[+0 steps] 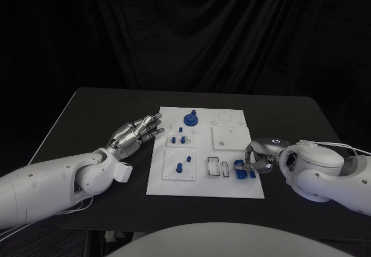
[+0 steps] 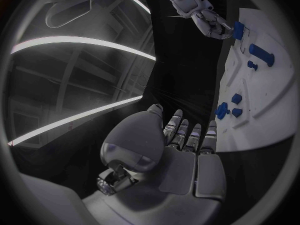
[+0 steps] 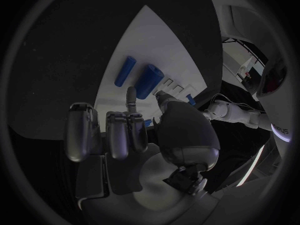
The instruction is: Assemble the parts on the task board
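A black table (image 1: pixel 85 112) under dark drapes carries the white board (image 1: pixel 202 184) at its middle. The left hand (image 1: pixel 136 132) hovers just beside the board's left edge, fingers stretched and slightly apart, holding nothing. The right hand (image 1: pixel 259 160) sits at the board's right edge, fingers curled over blue pegs (image 1: pixel 241 172); whether it pinches one I cannot tell. The step looks like picking up a peg; next it needs a firm pinch, then a lift toward a socket.

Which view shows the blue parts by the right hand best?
The right wrist view: two blue cylinders lie large on the task board, just past the right hand fingers. In the head view the hand partly covers them. The left wrist view shows blue pieces near that hand, small and far off.
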### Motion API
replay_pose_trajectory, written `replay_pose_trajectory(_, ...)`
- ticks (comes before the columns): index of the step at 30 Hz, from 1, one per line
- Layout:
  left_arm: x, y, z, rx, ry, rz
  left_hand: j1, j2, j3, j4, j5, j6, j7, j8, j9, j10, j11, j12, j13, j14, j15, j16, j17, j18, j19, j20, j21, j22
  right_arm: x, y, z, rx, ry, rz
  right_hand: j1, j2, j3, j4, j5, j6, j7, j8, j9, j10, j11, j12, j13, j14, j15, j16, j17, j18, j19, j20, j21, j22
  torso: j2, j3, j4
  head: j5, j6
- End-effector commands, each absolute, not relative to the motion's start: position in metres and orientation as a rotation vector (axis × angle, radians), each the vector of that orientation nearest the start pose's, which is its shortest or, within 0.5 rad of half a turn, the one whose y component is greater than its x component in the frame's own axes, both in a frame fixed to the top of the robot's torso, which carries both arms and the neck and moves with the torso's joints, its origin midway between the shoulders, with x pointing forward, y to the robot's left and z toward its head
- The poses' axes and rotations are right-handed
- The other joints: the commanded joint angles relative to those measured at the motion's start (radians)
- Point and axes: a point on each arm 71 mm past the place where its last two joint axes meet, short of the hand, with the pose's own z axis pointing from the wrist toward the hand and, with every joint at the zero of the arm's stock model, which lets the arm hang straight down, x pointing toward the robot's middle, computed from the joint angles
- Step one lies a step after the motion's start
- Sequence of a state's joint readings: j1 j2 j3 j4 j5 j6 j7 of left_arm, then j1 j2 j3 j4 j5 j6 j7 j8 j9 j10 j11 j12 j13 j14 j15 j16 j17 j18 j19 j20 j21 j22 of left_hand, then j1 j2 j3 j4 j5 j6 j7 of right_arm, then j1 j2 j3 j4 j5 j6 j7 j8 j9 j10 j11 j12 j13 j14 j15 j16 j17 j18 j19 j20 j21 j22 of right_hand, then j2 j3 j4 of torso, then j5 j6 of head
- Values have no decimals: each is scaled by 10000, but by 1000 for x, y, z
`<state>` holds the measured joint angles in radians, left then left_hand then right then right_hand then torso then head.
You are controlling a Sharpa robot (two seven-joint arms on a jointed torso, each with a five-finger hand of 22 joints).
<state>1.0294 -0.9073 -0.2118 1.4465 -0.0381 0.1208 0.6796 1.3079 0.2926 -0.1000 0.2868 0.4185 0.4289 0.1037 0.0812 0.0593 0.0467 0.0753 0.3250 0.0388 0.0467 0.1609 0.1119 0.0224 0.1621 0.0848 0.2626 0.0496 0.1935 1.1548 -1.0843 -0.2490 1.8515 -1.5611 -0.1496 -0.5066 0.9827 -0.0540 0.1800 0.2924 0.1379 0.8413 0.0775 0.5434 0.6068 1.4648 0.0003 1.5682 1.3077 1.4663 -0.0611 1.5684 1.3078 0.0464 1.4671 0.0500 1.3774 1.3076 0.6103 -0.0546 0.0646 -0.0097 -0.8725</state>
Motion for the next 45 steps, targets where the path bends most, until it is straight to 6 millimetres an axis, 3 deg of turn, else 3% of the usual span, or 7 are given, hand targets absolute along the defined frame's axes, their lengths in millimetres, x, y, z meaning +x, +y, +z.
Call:
replay_pose_trajectory(1,420,247,-295,-11192,15171,-18854,83,-7,43,9,65,-31,1,30,2,9,54,-35,2,-4,65,22,9,100,22,42,27,-13,373,-244,-267,-1763,21101,2087,-70,-24,81,-8,-80,98,-15,-92,-57,1060,83,26,2631,1045,101,24,2630,40,37,85,-21,1965,-2,1,0,14,-2)
replay_pose_trajectory(23,419,246,-298,-11280,15333,-18870,142,-5,124,-8,109,-70,20,20,-5,-11,80,-55,-1,-23,79,4,5,95,13,53,20,-32,379,-234,-283,-1622,20997,2650,391,25,319,-39,217,578,-65,-528,-312,1060,38,26,2631,1045,64,24,2630,0,134,64,156,2023,-3,2,-14,68,-2)
replay_pose_trajectory(26,419,246,-298,-11291,15352,-18865,156,-6,142,-13,123,-74,23,20,-5,-14,84,-59,-1,-25,80,2,4,94,13,55,20,-32,380,-234,-284,-1442,21103,2830,519,46,392,-78,688,642,-74,-640,-358,1060,32,26,2631,1045,57,24,2630,-6,146,56,183,2031,-4,1,-16,80,-2)
replay_pose_trajectory(28,419,246,-298,-11299,15363,-18857,166,-6,155,-17,132,-74,26,20,-5,-14,87,-54,-1,-23,80,7,5,94,11,55,18,-36,380,-233,-284,-1249,21129,3030,908,-34,574,-244,1645,718,-96,-740,-386,1060,9,26,2631,1045,37,24,2630,-13,160,38,214,2040,-6,-1,-10,77,-2)
replay_pose_trajectory(35,418,246,-298,-11317,15395,-18853,214,-12,212,-32,191,-85,35,21,-6,-17,100,-57,0,-30,82,2,5,94,7,58,14,-49,380,-232,-287,-365,21503,3526,1665,-235,1029,-741,3265,838,-200,-782,-317,1060,-94,26,2631,1045,-53,24,2630,-76,292,-38,477,2127,-7,-6,4,58,-2)
replay_pose_trajectory(40,418,245,-298,-11326,15428,-18876,226,-14,226,-36,207,-86,37,21,-6,-16,103,-53,1,-29,83,5,5,95,9,59,15,-46,380,-233,-290,-131,21877,3553,1770,-331,1097,-879,3312,744,-173,-835,-295,1060,-72,26,2631,1045,-40,24,2630,-59,255,-42,410,2102,0,-2,4,77,-2)
replay_pose_trajectory(45,418,245,-298,-11333,15442,-18885,256,-18,262,-45,251,-77,46,26,-5,-5,123,-12,7,-30,79,5,6,97,11,61,15,-49,380,-231,-285,833,21410,4358,2082,-407,1546,-1339,4924,761,-300,-327,212,1060,-187,26,2631,1045,-140,24,2630,-101,345,-126,593,2159,3,-6,-10,133,-2)
